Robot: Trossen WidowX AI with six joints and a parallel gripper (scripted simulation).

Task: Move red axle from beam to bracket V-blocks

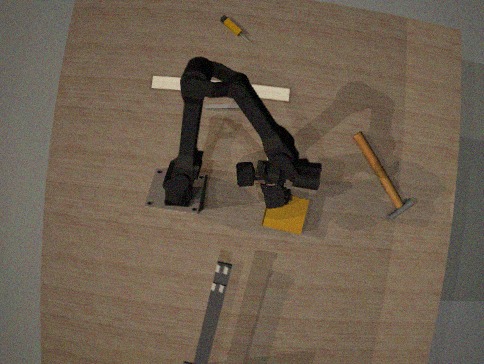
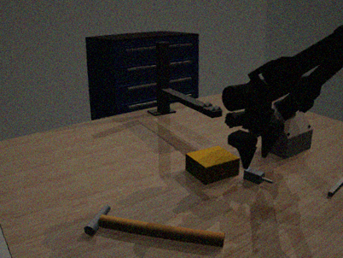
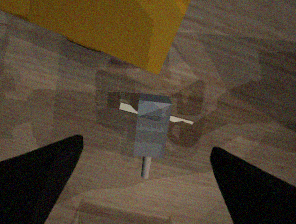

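Wide-open gripper (image 1: 271, 189) (image 2: 255, 161) (image 3: 148, 147) points down over a small grey block (image 2: 253, 176) (image 3: 151, 129).
The blue drawer cabinet (image 2: 102, 75) hides its contents; the arm (image 1: 255, 107) (image 2: 321, 49) arches above the worktop (image 1: 115, 280) (image 2: 56, 171) (image 3: 240, 95); I cannot tell where the red axle is.

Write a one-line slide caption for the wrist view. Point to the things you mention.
Open jaws above a small grey block (image 3: 152, 127) with a protruding pin (image 3: 145, 167), near the corner of a yellow block (image 3: 145, 35).

One camera faces down on the tabletop (image 1: 115, 280) (image 2: 56, 171); another looks across it (obliquely); the wrist's looks closely between fingers.
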